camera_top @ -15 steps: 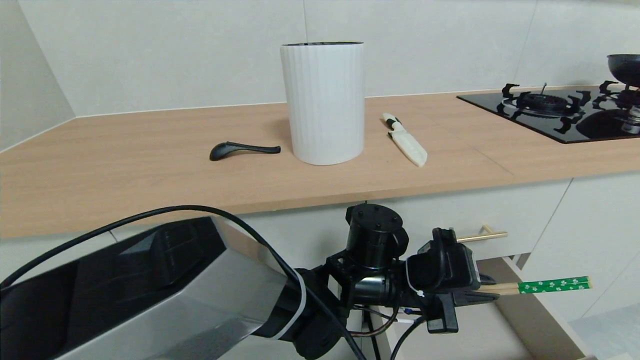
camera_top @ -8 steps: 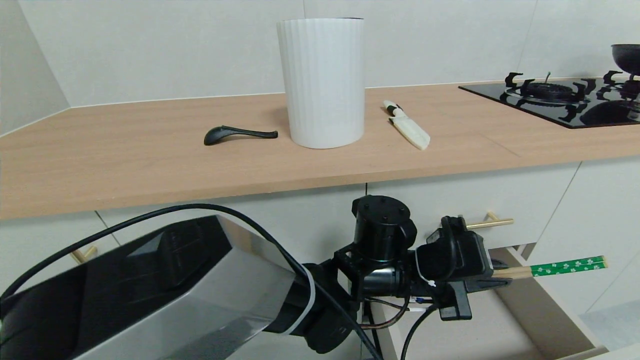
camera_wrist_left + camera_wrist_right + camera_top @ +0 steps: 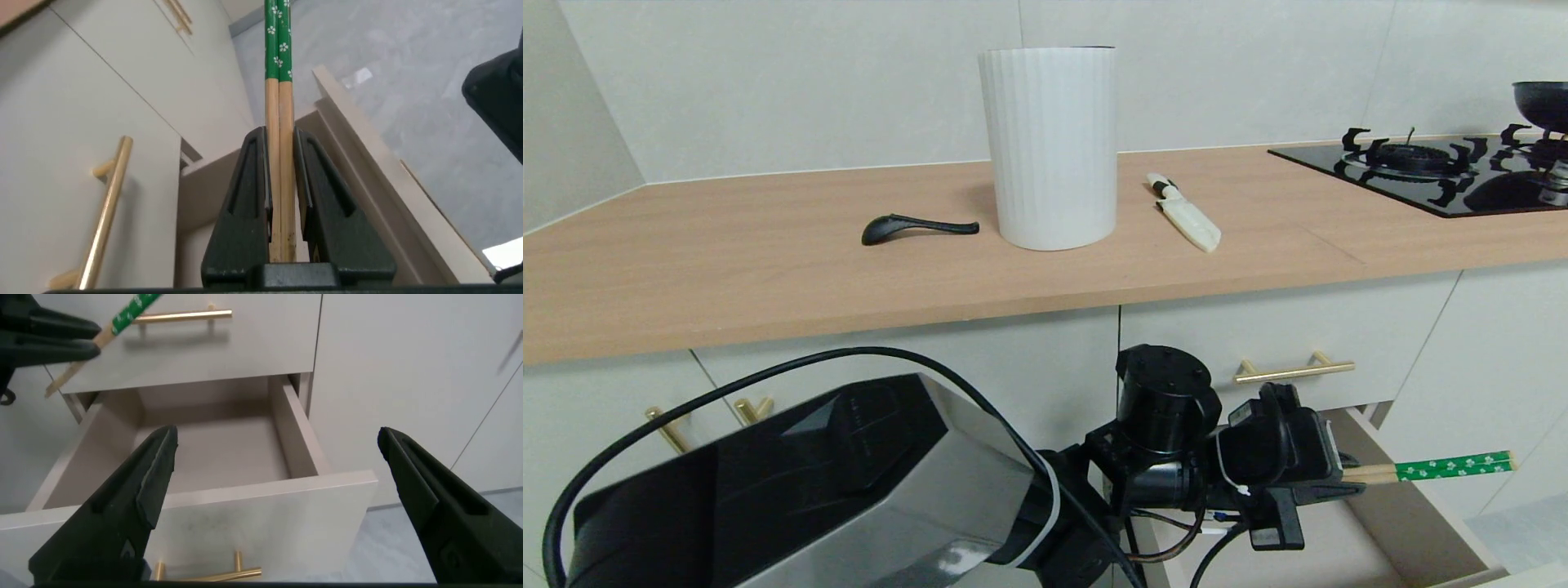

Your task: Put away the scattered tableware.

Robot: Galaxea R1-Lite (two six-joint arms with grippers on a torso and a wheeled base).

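Observation:
My left gripper is shut on a pair of wooden chopsticks with green flowered ends, held level over the open drawer below the counter. In the left wrist view the fingers clamp the chopsticks side by side. My right gripper is open and holds nothing, held in front of the open drawer, with the chopsticks beyond it. On the counter lie a black spoon and a pale knife, either side of a tall white ribbed holder.
A black gas hob with a dark pan sits at the counter's right end. Brass handles mark the cabinet fronts. The drawer's front panel juts out toward me.
The head camera has shifted, so the whole scene moved. Against the drawer handle, my left gripper with the chopsticks has moved slightly, at about the same height.

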